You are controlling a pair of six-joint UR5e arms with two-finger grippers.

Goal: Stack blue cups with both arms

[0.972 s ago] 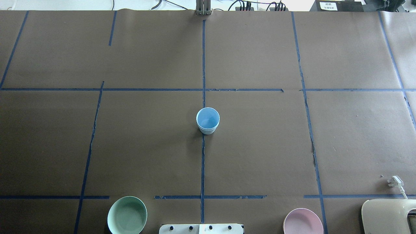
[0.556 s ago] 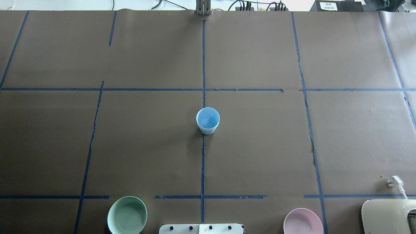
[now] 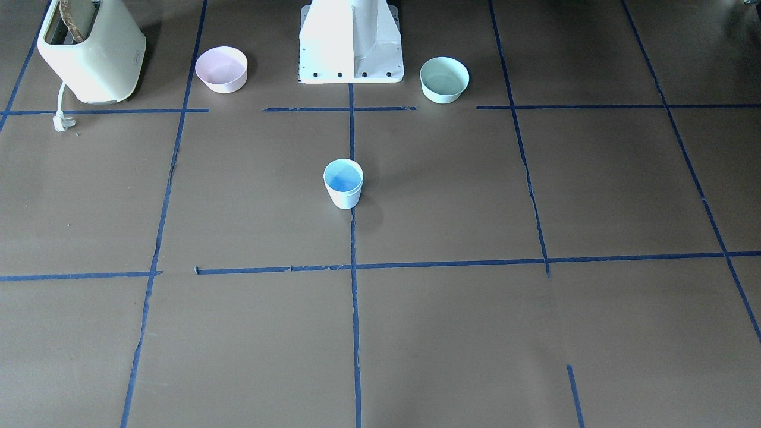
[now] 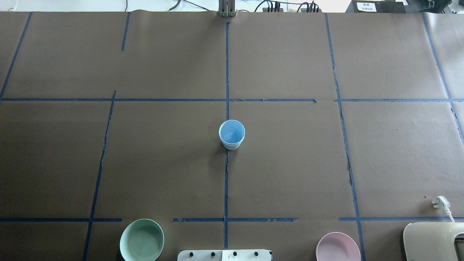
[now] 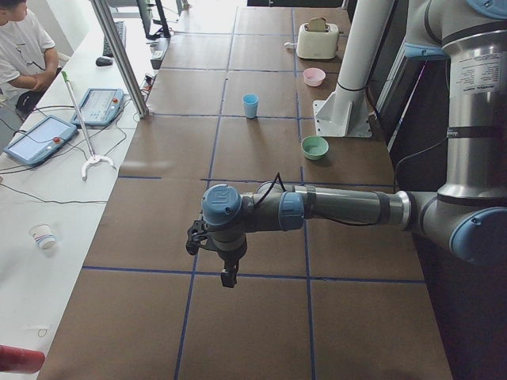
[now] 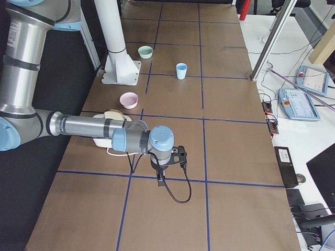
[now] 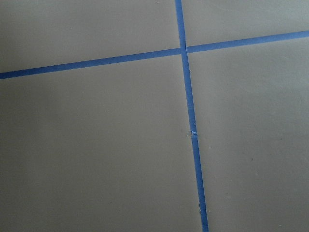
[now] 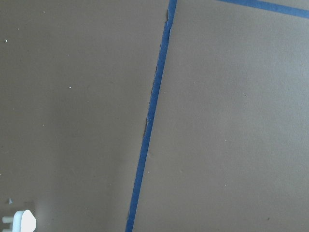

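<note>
Table (image 4: 290,163): brown paper gridded with blue tape (image 4: 226,72).

Left arm (image 5: 341,207) is stretched out low over the table's left end, and the right arm (image 6: 84,126) likewise over the right end. Both are well apart from the centre. The left gripper (image 5: 228,277) and right gripper (image 6: 160,181) hang pointing down. Each shows in a side view only, so I can't tell the jaw opening. Nothing visible hangs from either. The wrist cams see only paper and tape, plus a white plug in the right one.

The toaster (image 3: 89,56) is at the robot-side corner on its right. The white pedestal base (image 3: 351,47) has the mint-green bowl (image 4: 141,240) on its left and the pink bowl (image 4: 338,247) on its right.

The blue cup (image 4: 231,135) stands upright, mouth up, on the centre tape line. Only one cup outline is in any view. I can't tell whether a second is nested inside. The toaster's plug (image 4: 441,202) lies loose near the right arm's end.

My read:
- The stack is probably done and the arms are parked.
- Confirm from the overhead view that the rim is level, since a cocked inner cup would show as an off-centre ring.
- If another reach is needed, send one arm only. Come down vertically over the cup with the jaws straddling the wall just below the rim. It looks light and tapered, so a side nudge could tip it.
- Route over open table, not past the bowls.
- On the right side, watch the plug and its cord.
</note>
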